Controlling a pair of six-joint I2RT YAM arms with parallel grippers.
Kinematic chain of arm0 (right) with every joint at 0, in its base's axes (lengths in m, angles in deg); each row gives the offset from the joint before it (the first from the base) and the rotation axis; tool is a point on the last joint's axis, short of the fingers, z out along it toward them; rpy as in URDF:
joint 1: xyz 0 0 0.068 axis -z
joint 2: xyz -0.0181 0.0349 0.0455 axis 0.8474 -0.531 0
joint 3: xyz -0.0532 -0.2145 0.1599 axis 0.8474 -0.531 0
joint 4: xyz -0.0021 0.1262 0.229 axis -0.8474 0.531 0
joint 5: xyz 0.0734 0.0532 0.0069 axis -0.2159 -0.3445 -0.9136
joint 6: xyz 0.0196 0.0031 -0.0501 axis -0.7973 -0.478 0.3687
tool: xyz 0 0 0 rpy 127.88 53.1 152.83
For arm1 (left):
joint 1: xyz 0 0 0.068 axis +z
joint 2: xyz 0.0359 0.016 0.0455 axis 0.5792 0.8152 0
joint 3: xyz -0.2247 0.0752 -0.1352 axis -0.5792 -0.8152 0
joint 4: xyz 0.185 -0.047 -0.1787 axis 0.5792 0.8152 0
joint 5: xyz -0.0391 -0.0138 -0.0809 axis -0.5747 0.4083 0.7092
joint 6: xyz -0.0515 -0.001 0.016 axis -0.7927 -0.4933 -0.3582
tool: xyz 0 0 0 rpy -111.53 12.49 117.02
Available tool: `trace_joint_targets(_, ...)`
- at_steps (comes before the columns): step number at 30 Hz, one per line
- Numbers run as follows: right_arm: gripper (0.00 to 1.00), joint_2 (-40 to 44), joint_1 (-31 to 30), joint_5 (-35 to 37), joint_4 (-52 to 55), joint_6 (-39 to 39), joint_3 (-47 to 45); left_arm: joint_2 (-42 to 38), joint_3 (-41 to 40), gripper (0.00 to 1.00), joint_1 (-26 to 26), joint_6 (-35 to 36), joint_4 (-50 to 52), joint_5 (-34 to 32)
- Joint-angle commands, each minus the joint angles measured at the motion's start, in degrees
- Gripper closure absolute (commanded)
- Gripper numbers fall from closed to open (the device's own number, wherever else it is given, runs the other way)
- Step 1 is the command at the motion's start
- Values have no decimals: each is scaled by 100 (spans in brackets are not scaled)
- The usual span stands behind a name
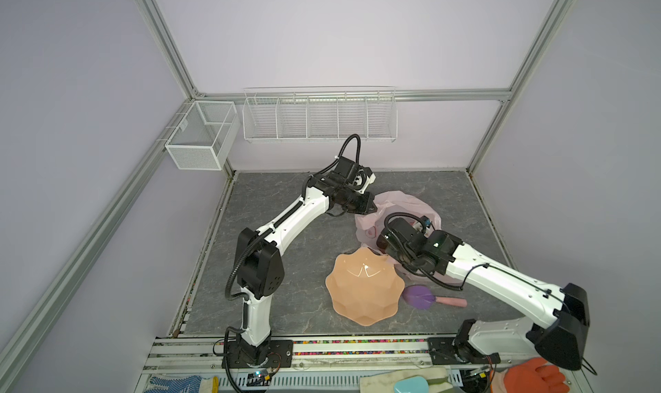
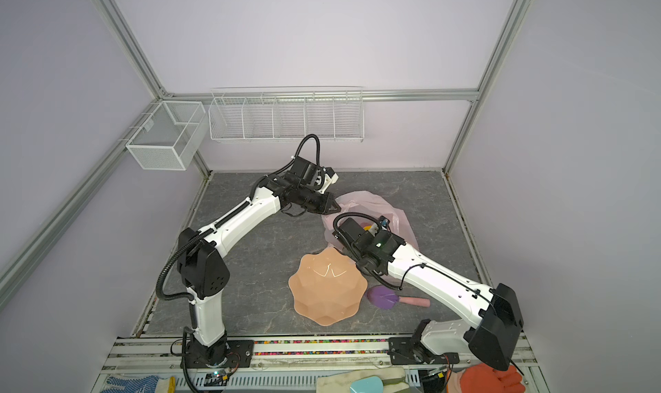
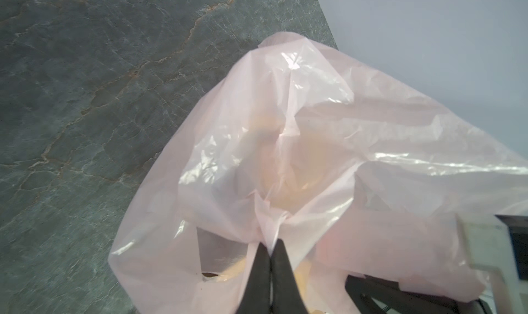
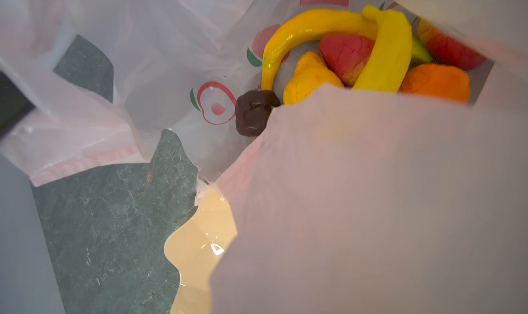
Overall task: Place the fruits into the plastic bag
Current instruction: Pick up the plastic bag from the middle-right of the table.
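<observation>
step: looked like the tail end of bagging; no fruit left outside that I could see
plastic bag [image 1: 402, 200]: lay crumpled on the grey table [image 1: 286, 251], just behind the bowl, mouth held up and open
fruits: all seven counted inside the bag in the right wrist view
bananas: two, one curved [image 4: 300, 29] and one crossing over it [image 4: 385, 49]
red-and-yellow fruits: two, one under the bananas [image 4: 347, 58], one deeper in [image 4: 451, 49]
pear [image 4: 308, 78]: beside the tangerine [image 4: 437, 82], both partly behind a fold of film
dark fruit [image 4: 254, 112]: nearest the mouth, touching the curved banana's tip
bowl [image 1: 357, 302]: empty, peach, scalloped
paddle [image 1: 418, 296]: purple, pink handle, beside the bowl, not part of the job
left gripper [image 3: 270, 245]: fingers pressed together, pinching a gather of the bag's film at the rim, lifted
right gripper [image 1: 382, 241]: over the bag's near side; fingers hidden by film, closed; could not tell if they pinched film or nothing
next move, judged: confirm nothing is left out, then let go of the film gently and pull both arms clear without dragging the bag
risk, judged: the dark fruit sat close to the mouth and could roll out if the rim dropped
</observation>
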Motion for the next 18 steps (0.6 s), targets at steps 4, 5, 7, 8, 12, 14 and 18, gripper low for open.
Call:
trace_joint_targets(4, 94, 489, 528, 38, -424, 1052, 90, -250, 279, 100, 326, -481, -316, 458)
trace_joint_targets(5, 93, 555, 631, -27, -585, 1256, 122, -295, 253, 100, 393, -645, -469, 570)
trace_joint_targets(7, 93, 644, 869, -267, -911, 1667, 215, -399, 164, 100, 559, -1024, -817, 769)
trace_joint_targets(8, 94, 671, 1003, -432, -1061, 1887, 292, -481, 79, 100, 657, -1278, -1074, 899)
trace_joint_targets(12, 93, 687, 1515, -1161, -1440, 2540, 730, -893, -492, 100, 1147, -2548, -2550, 1348)
trace_joint_targets(14, 93, 667, 1758, -1593, -1637, 2787, 978, -1076, -730, 100, 1409, -3289, -3367, 1552)
trace_joint_targets(18, 93, 571, 2133, -2246, -1711, 3049, 1500, -1355, -708, 100, 1749, -3986, -4002, 1680)
